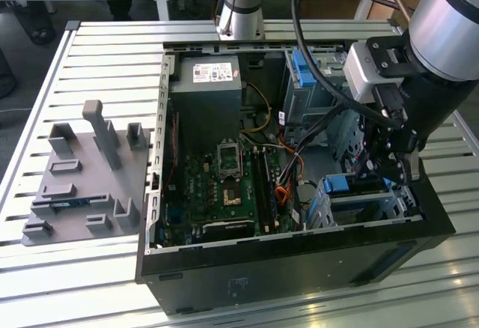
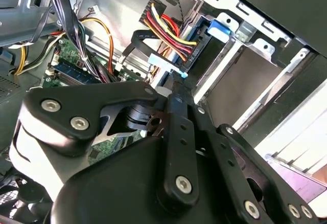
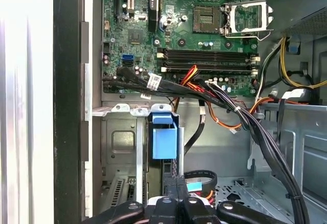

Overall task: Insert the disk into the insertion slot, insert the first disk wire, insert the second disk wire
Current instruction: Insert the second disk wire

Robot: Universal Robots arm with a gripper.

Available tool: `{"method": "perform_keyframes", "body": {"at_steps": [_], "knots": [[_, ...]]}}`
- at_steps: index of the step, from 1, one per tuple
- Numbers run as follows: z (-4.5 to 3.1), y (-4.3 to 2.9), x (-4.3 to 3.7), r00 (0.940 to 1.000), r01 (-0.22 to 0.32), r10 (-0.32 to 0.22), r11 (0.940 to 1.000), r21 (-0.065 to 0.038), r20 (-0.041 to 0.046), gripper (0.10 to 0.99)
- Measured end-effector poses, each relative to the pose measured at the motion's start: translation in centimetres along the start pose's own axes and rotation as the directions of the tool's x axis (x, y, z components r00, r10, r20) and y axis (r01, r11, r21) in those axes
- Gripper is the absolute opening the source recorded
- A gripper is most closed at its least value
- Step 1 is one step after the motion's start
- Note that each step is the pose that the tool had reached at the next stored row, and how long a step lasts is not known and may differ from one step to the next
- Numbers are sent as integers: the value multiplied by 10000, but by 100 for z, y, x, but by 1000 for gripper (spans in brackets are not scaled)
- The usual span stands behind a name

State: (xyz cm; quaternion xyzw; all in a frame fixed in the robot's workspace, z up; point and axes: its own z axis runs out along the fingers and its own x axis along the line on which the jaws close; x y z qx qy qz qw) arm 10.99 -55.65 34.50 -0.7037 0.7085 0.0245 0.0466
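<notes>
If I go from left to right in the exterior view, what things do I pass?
Grey plastic fixture tray with upright posts → green motherboard inside the black computer case → blue-framed disk in the low grey metal slot.

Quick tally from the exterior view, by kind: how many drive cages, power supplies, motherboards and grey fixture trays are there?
Drive cages: 2, the slot and the tall cage
Power supply: 1
Motherboard: 1
Fixture tray: 1
Total: 5
</notes>
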Motion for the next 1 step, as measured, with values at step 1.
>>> {"method": "perform_keyframes", "body": {"at_steps": [1], "knots": [[-1,0,0,10000,0,0,10000,0,-1,106]]}}
